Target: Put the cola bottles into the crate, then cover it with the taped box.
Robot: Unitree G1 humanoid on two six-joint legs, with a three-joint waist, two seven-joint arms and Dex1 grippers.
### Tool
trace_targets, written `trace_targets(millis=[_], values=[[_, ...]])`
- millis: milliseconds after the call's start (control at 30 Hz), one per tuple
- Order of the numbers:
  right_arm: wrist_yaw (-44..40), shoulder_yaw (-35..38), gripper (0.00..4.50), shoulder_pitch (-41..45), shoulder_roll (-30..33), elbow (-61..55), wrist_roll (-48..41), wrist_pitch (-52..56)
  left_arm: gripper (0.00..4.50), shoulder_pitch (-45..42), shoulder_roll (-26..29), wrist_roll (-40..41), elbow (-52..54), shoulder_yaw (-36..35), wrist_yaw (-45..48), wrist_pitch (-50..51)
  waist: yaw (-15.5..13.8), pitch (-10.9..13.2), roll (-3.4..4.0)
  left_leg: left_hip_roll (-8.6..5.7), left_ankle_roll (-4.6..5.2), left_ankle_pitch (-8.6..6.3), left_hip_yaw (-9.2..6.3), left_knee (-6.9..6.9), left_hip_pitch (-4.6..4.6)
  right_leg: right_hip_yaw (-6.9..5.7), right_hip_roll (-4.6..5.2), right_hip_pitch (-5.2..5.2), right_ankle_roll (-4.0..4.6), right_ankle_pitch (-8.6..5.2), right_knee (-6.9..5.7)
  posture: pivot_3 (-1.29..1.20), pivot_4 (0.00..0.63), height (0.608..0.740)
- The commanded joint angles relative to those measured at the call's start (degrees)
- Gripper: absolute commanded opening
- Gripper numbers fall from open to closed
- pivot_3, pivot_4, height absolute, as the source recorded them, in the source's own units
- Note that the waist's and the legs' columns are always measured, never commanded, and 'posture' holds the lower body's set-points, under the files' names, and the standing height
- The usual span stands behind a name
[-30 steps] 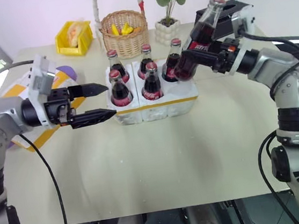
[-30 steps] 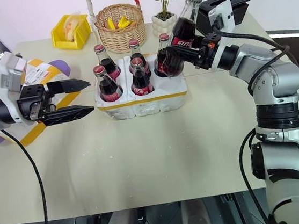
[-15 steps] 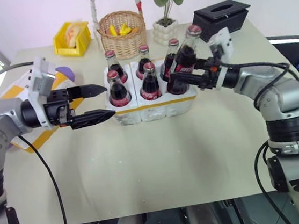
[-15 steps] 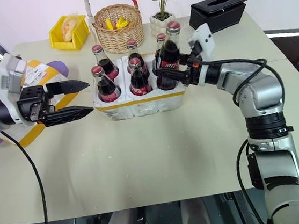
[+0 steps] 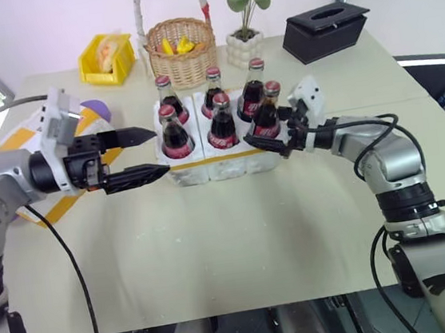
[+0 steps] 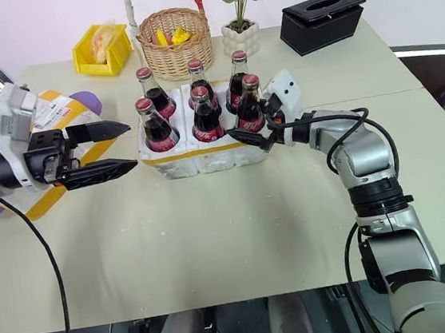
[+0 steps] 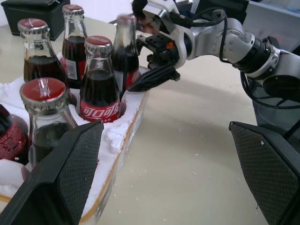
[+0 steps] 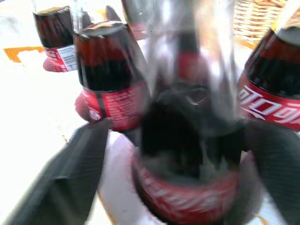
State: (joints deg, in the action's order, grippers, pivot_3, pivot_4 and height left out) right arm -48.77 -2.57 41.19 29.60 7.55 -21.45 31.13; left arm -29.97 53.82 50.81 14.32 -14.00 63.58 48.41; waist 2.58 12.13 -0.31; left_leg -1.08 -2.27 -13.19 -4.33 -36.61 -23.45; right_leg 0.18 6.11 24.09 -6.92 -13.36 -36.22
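Six cola bottles stand upright in holes of white foam crate, mid-table, so loading looks complete. Right gripper at near-right bottle, fingers spread either side of its base: appears released, not gripped. Left gripper hovers just left of crate, fingers wide apart, empty. Taped box lies far left behind left arm, likely next.

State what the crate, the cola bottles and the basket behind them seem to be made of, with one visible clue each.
Crate: probably white foam; matte, crumbly edges, with flecks on the table.
Cola bottles: apparently clear, glossy glass, dark liquid showing through; red caps look like metal, though uncertain.
Basket: woven wicker, tan strands plaited.
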Motion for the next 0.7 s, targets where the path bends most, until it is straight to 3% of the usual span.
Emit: trace_targets(millis=[33,267,367,567,700], values=[[-0.9,0.3,4.47,-0.4,-0.5,-0.3,-0.4,0.0,4.50,0.2,1.0,1.4,2.1,-3.2,-0.9,-0.2,0.0,0.0,-0.01,0.04,-0.01,0.00,-0.01,-0.04,0.01,0.00,-0.05,-0.02,0.03,0.02,0.00,0.00,0.150,0.738],[-9.8,6.3,4.47,-2.4,8.4,-6.2,-5.9,1.1,4.50,4.9,1.9,-0.1,4.6,-10.5,-7.1,-1.2,-0.4,0.0,-0.01,0.17,-0.01,0.00,-0.02,-0.15,-0.03,0.02,-0.19,-0.04,0.09,0.04,0.02,0.00,0.150,0.738],[-14.0,9.3,4.47,-3.3,15.2,-7.4,-7.6,2.0,4.50,9.4,3.6,-7.1,6.5,-15.9,-12.7,-4.4,-0.5,0.0,0.00,0.17,0.00,0.00,0.01,-0.15,-0.07,0.04,-0.18,-0.03,0.09,0.04,0.09,0.00,0.150,0.738],[-24.8,16.6,4.47,-7.4,28.0,-10.6,-14.2,5.2,4.50,30.0,3.5,-18.1,15.9,-31.1,-13.0,-8.5,-0.1,0.0,-0.02,0.26,0.02,-0.02,0.26,-0.02,0.06,0.22,-0.19,0.00,0.28,-0.07,0.09,0.00,0.150,0.738],[-27.0,19.2,4.47,-9.2,28.8,-13.1,-19.6,8.2,4.50,42.2,1.3,-26.1,18.1,-38.1,-11.7,-14.3,-0.1,0.0,-0.07,0.52,0.02,-0.02,0.61,0.01,0.15,0.42,-0.33,0.07,0.42,0.00,0.11,0.00,0.150,0.738]])
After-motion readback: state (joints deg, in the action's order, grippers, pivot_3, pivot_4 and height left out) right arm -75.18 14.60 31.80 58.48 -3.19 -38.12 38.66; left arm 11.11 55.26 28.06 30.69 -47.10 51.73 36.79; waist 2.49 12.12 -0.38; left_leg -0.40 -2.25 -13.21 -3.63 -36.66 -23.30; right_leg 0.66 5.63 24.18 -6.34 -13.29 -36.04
